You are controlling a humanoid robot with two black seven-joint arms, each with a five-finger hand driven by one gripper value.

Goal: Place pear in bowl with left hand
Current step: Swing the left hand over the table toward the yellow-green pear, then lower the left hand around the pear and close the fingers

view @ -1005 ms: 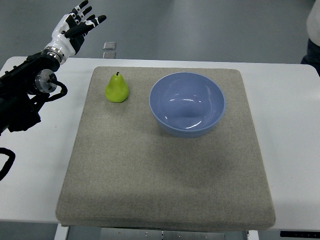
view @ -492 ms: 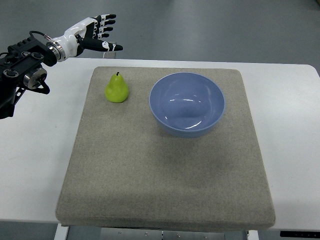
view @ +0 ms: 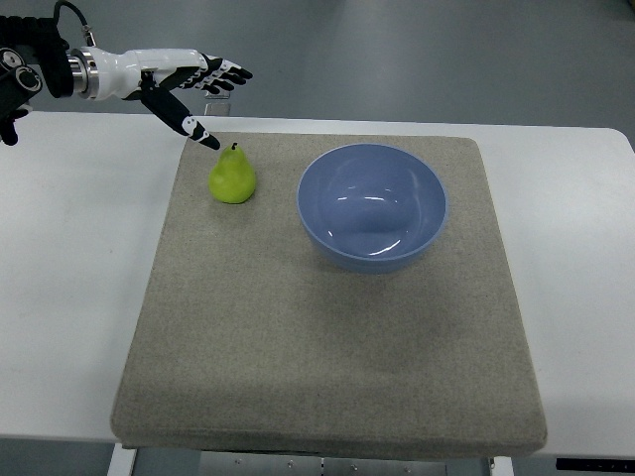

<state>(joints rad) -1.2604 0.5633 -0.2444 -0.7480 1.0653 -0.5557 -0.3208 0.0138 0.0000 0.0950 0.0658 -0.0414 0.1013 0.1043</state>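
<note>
A green pear (view: 232, 178) stands upright on the grey mat (view: 327, 327), to the left of the blue bowl (view: 372, 205), which holds nothing. My left hand (view: 203, 91) comes in from the upper left and hovers just behind and above the pear. Its fingers are spread open and hold nothing; the thumb (view: 189, 125) points down toward the pear's stem without touching it. The right hand is not in view.
The mat lies on a white table (view: 69, 297). A small metal piece (view: 217, 95) sits at the table's far edge behind the pear, partly hidden by the hand. Grey floor lies beyond the table.
My left hand has swung right and down, from above the table's far left corner to just behind the pear, with the thumb now lowered toward it. Pear and bowl have not moved.
</note>
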